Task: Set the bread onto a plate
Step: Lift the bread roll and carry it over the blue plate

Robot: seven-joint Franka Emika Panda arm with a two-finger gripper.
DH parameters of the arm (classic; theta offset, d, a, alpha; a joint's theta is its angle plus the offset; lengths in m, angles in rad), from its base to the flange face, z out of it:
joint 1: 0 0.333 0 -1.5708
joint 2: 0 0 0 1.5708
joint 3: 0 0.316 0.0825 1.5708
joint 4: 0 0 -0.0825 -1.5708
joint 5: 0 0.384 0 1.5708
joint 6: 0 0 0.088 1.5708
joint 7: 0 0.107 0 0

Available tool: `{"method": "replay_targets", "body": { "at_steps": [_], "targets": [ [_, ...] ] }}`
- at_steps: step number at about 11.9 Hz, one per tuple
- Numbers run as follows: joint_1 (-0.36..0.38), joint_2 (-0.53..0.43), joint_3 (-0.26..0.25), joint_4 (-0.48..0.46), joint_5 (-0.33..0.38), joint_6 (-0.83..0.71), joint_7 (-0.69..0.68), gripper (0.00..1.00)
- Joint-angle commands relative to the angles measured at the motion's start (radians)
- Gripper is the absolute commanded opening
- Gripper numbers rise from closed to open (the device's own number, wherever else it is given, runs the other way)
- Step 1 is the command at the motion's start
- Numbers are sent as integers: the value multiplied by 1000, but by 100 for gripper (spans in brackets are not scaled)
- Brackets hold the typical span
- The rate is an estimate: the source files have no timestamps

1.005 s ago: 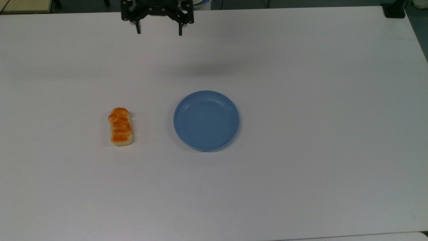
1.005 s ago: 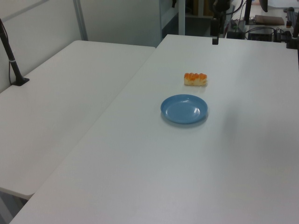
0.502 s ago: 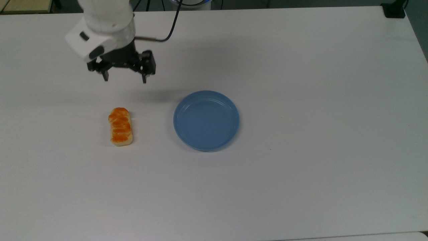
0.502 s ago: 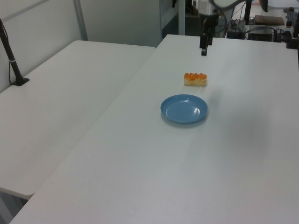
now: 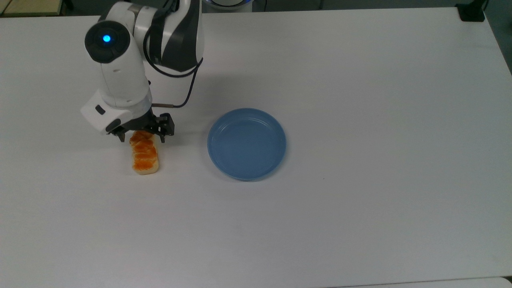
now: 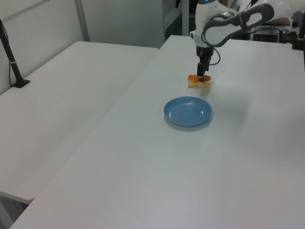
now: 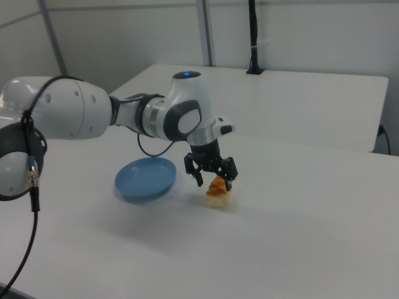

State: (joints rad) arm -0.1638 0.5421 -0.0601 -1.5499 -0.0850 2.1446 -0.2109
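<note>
The bread (image 5: 145,158), a small braided orange-brown loaf with pale sides, lies on the white table (image 5: 360,120) at the top view's left; I also see the bread (image 6: 199,81) in the left view and the bread (image 7: 217,190) in the right view. The blue plate (image 5: 247,143) sits empty to its right in the top view, and the plate (image 6: 188,111) (image 7: 146,179) shows in both side views. My gripper (image 5: 141,138) (image 7: 214,180) stands open over the loaf's far end, one finger on each side of it. The gripper (image 6: 202,78) hangs right at the loaf in the left view.
A second white table (image 6: 62,100) adjoins at the left view's left, with a black post (image 6: 12,62) clamped on it. Cables and equipment (image 6: 267,28) sit past the table's far end. A black clamp (image 5: 472,12) sits at the top view's upper right corner.
The arm has swung from the table's far edge toward the top view's left and come down, so the open gripper now straddles the bread's far end. Bread and plate have not moved.
</note>
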Motion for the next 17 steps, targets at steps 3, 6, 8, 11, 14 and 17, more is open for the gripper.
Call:
{"method": "replay_targets", "body": {
  "at_steps": [3,6,8,11,14,17],
  "targets": [
    [9,121,8,48,-4,167,60,50],
    [38,24,10,19,8,97,68,43],
    [100,-33,10,8,10,-48,79,45],
    [237,-45,10,-6,11,-94,279,47],
    [317,-18,11,1,16,-59,487,47],
    [348,27,11,2,43,-8,565,48]
  ]
}}
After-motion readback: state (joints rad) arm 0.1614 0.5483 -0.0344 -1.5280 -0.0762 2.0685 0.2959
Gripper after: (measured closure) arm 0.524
